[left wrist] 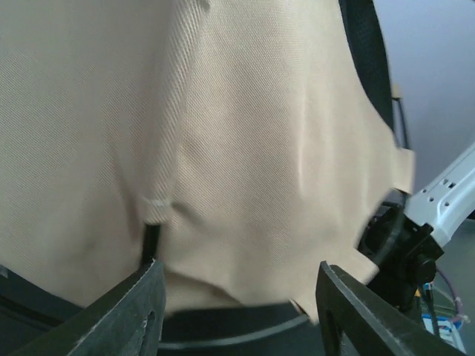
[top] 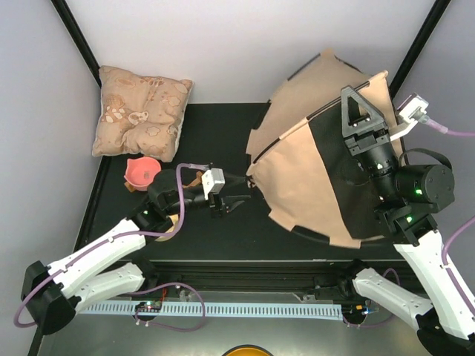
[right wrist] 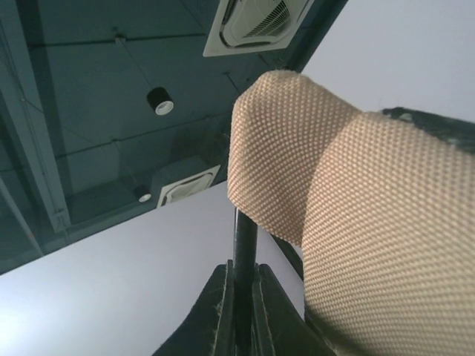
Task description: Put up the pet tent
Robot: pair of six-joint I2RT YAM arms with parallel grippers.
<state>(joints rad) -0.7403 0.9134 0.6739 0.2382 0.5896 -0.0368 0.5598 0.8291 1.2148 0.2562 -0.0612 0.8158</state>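
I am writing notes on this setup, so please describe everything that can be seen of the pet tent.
The pet tent is a half-raised shell of tan woven canvas with a black panel and thin black poles along its edges. It stands tilted on the right part of the black table, with its edges loose and wavy. The right gripper is shut on one black pole where it leaves a fabric sleeve. The left gripper, jaws apart, is at the tent's left edge. Whether it touches the tent cannot be told.
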